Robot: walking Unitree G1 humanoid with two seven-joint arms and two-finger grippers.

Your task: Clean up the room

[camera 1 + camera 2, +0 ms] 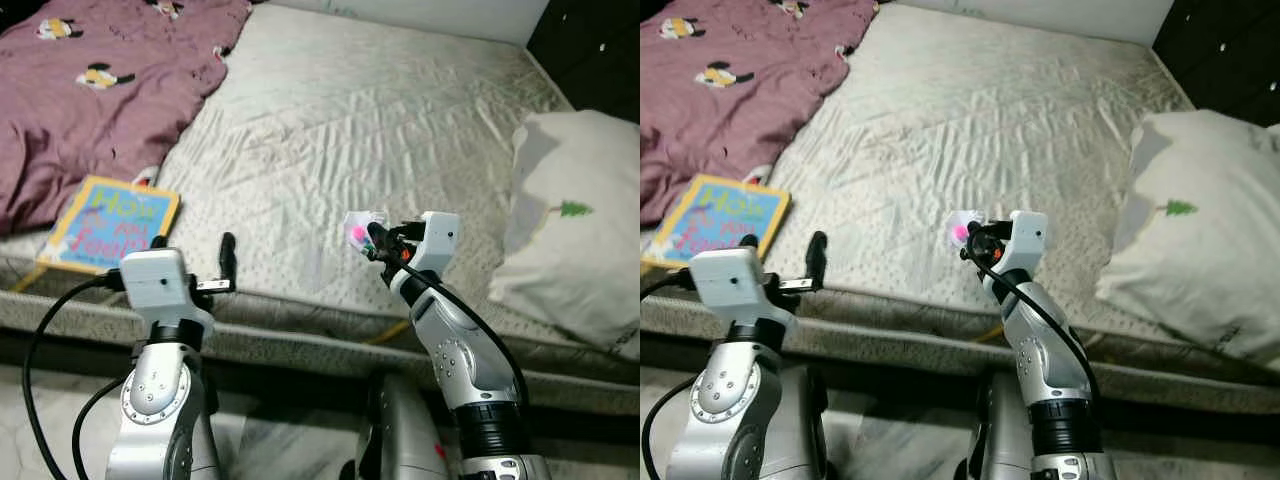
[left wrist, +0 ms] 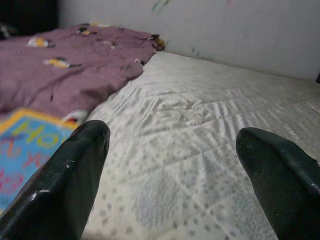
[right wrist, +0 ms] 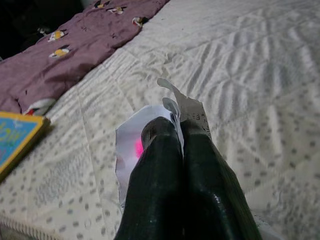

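My right gripper (image 1: 372,240) is shut on a small piece of white paper with a pink spot, held just above the front part of the bed. In the right wrist view the paper (image 3: 142,137) is pinched between the two black fingers (image 3: 200,165). My left gripper (image 1: 226,262) hangs open over the bed's front edge, nothing between its fingers (image 2: 75,175). A colourful children's book (image 1: 110,223) lies on the bed to the left of it, by a purple blanket (image 1: 90,80).
The grey quilted mattress (image 1: 350,110) stretches ahead. A white pillow (image 1: 575,230) with a small green tree print lies at the right. Dark furniture (image 1: 590,45) stands at the far right corner. The bed's front edge (image 1: 300,340) runs right before me.
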